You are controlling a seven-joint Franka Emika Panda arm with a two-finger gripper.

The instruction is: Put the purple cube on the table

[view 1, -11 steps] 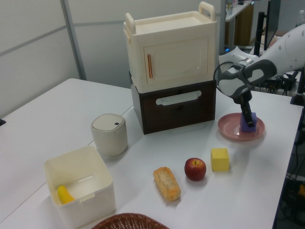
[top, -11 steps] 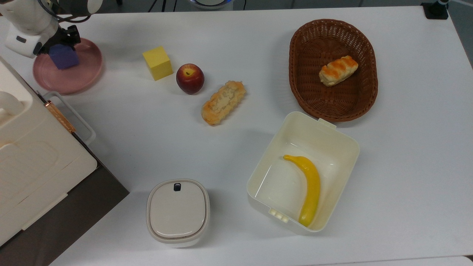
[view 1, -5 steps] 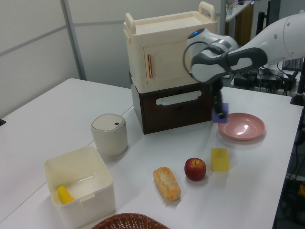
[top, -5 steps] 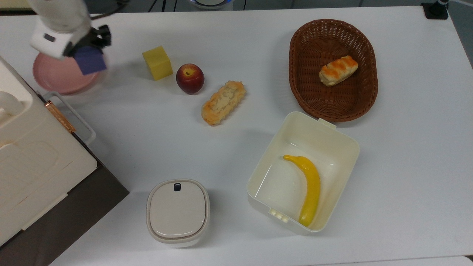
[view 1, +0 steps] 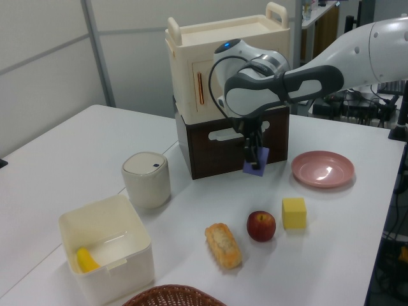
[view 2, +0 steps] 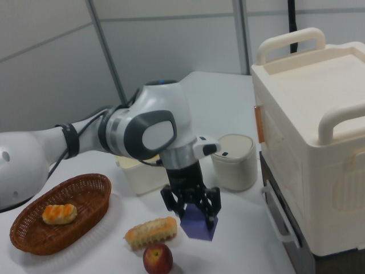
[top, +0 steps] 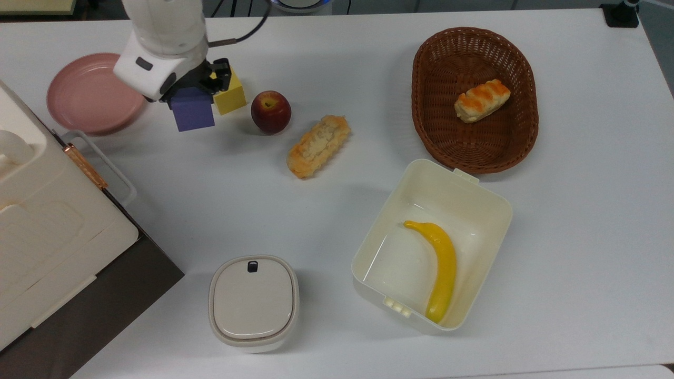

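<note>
The claw [top: 196,88] is pinching the purple cube [top: 192,113] and holds it in the air above the white surface [top: 326,63]. In the top view the cube appears between the pink plate [top: 84,95], on the top view's left, and the yellow cube [top: 229,95], which it partly overlaps. The left view shows the purple cube [view 1: 255,159] hanging clear of the surface, in front of the dark drawer unit [view 1: 217,143] that carries a cream cabinet [view 1: 223,64]; the plate [view 1: 322,169] lies well to the left view's right. In the right view the claw [view 2: 191,209] points downward, its black fingers [view 2: 171,205] clamped on the cube's [view 2: 198,224] upper part, the block tilted on one corner. A red apple [top: 270,111] sits just beside the yellow cube, and a long bread roll [top: 318,146] lies near the apple. Farther to the top view's right, a brown wicker basket [top: 437,131] holds a glazed pastry [top: 482,100], and an open cream box [top: 474,195] holds a banana [top: 441,266]. A lidded cream canister [top: 253,302] stands near the top view's lower edge
</note>
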